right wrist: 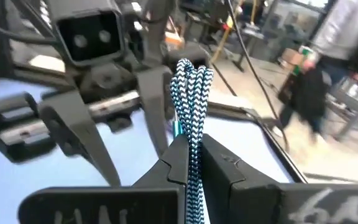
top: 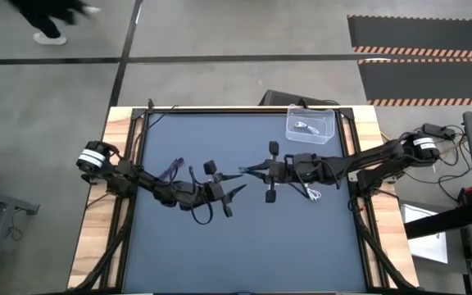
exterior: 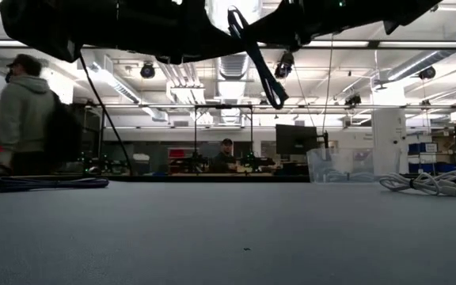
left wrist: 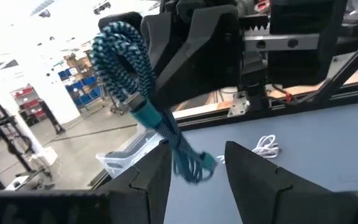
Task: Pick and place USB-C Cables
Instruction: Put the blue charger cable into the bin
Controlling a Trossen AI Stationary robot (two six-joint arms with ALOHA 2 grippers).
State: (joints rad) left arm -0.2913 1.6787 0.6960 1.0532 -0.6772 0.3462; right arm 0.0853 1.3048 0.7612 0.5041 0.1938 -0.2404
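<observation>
A teal braided cable (right wrist: 191, 87), folded into a bundle, is held in the air over the middle of the table by my right gripper (right wrist: 192, 163), which is shut on it. My left gripper (left wrist: 196, 177) is open and faces the right one. Its fingers stand on either side of the cable's hanging end (left wrist: 191, 165) without plainly touching it. A dark purple cable (top: 171, 170) lies on the mat at the left. A white cable (top: 312, 192) lies on the mat at the right. Another white cable (top: 304, 127) lies in the clear bin (top: 328, 131). My right gripper pinches the folded teal bundle (right wrist: 193, 140) between its two fingers, several strands together. The fingers lie level, coming from the table's right. The looped end (right wrist: 191, 70) sticks out past the fingertips, and the cable is lifted clear of the table (exterior: 256, 55).
The clear bin stands at the table's far right corner. The dark mat (top: 244, 254) lies between black frame rails. A person (exterior: 26, 119) walks in the room behind the table, and another sits farther back (exterior: 226, 154).
</observation>
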